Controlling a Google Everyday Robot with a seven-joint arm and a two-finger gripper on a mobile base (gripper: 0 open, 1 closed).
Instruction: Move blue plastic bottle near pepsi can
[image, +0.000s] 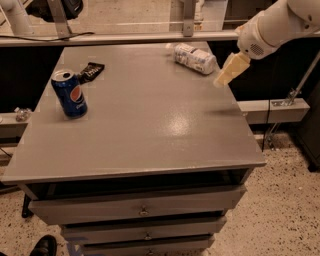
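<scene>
Hovering above the right edge of the worktop (165, 130), close to its far right corner, the gripper (223, 79) is hanging empty from the white arm (272, 27); whether the jaws are spread or pressed together cannot be told. The blue plastic bottle (195, 58) is lying on its side by the far right corner, just left of the gripper and apart from it. The pepsi can (70, 93) is standing upright near the left edge, well apart from the bottle. A black wrapper (90, 71) is lying flat just beyond the can.
</scene>
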